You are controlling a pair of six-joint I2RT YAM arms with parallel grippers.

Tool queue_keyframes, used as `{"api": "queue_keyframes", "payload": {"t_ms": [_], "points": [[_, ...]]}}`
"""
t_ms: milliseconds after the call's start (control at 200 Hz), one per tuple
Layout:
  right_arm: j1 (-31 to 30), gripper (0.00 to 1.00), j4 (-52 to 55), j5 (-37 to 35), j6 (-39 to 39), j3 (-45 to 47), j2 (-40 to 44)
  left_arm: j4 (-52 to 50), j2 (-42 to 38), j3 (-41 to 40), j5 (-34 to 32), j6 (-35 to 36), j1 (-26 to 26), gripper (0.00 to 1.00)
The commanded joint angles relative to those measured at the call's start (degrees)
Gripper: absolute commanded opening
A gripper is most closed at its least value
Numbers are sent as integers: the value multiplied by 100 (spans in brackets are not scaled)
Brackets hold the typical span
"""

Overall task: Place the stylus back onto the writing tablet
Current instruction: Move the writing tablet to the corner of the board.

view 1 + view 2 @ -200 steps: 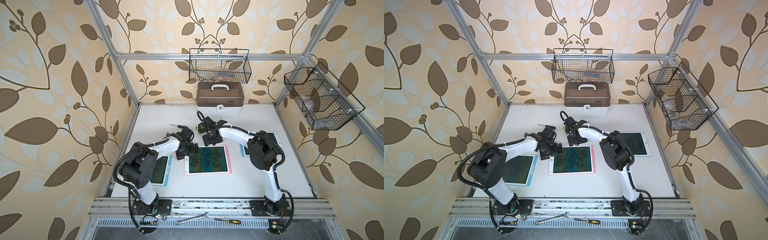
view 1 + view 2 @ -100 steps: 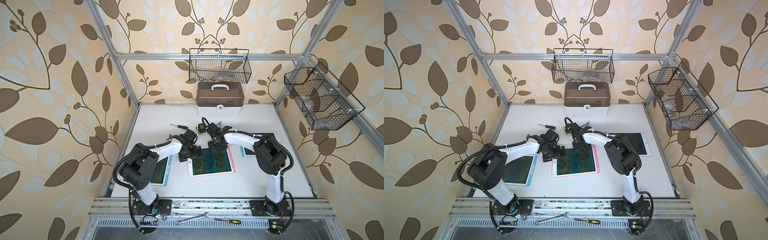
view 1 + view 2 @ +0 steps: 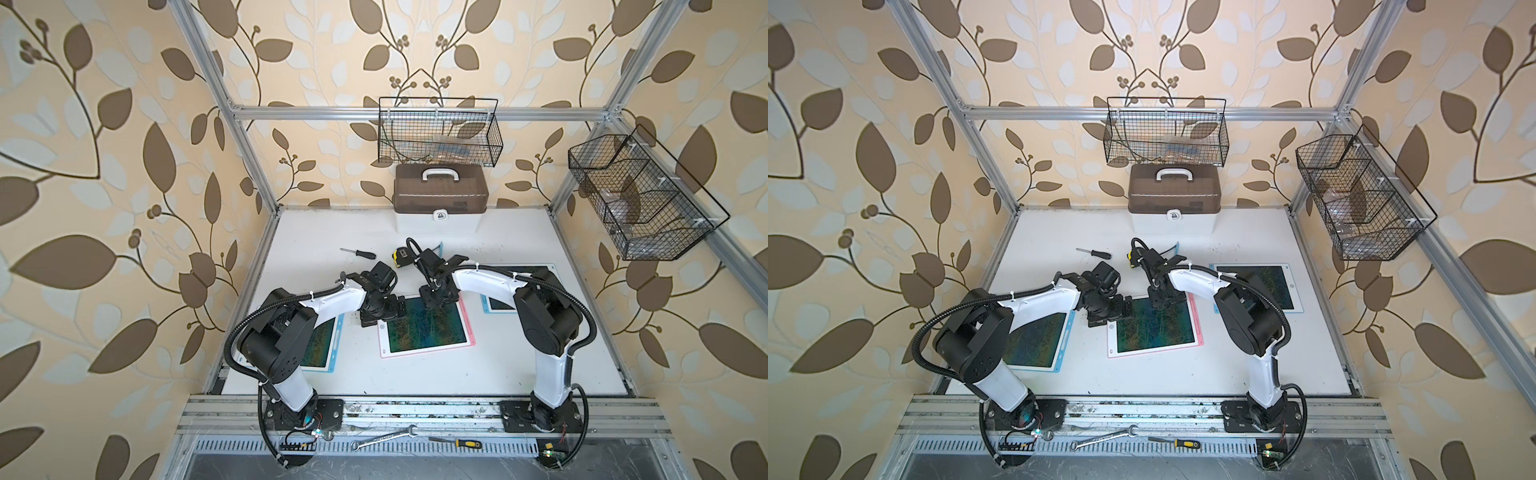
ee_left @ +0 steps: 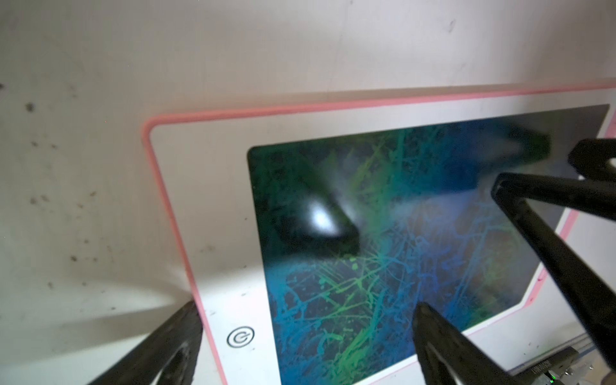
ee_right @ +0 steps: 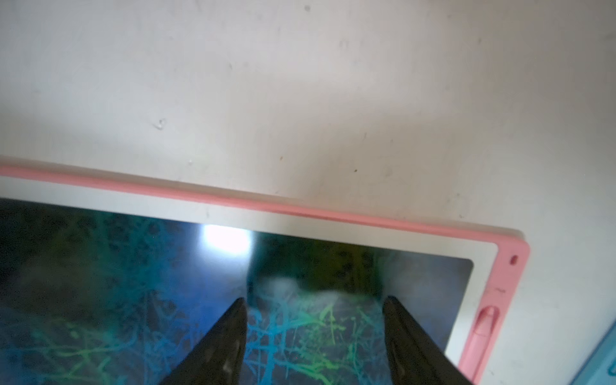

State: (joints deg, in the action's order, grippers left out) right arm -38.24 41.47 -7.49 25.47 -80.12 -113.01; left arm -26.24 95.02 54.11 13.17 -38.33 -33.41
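Broadly, the white tabletop (image 3: 498, 365) carries a pink-framed writing tablet with a dark, scribbled screen (image 3: 424, 332), lying flat at its middle. The left gripper (image 4: 308, 306) hovers with jaws spread wide, straddling the tablet's left edge. The right gripper (image 5: 313, 300) holds its jaws apart and empty over the screen's far edge. The stylus cannot be picked out.

A robot test lab: an aluminium frame (image 3: 311, 112) lined with leaf wallpaper (image 3: 104, 257) boxes in a white table (image 3: 436, 374). Robot arms (image 3: 332, 301) are bolted to a rail (image 3: 415, 409) at 6 o'clock, with a wrench (image 3: 384, 438) alongside and a toolbox (image 3: 440, 193) at 12.
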Motion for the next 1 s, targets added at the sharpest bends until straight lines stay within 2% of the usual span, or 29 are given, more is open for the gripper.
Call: {"api": "queue_keyframes", "payload": {"t_ms": [0, 515, 790, 995], "points": [[30, 65, 111, 19, -16, -476, -129, -421, 375, -440, 320, -115, -103, 99], [132, 65, -16, 336, -121, -1416, -1023, -482, 300, -550, 290, -110, -105, 99], [63, 64, 36, 257, -214, -1343, -1135, -516, 328, -520, 282, -56, -105, 99], [43, 63, -49, 258, -167, -900, -963, -459, 394, -489, 366, 3, -114, 99]]}}
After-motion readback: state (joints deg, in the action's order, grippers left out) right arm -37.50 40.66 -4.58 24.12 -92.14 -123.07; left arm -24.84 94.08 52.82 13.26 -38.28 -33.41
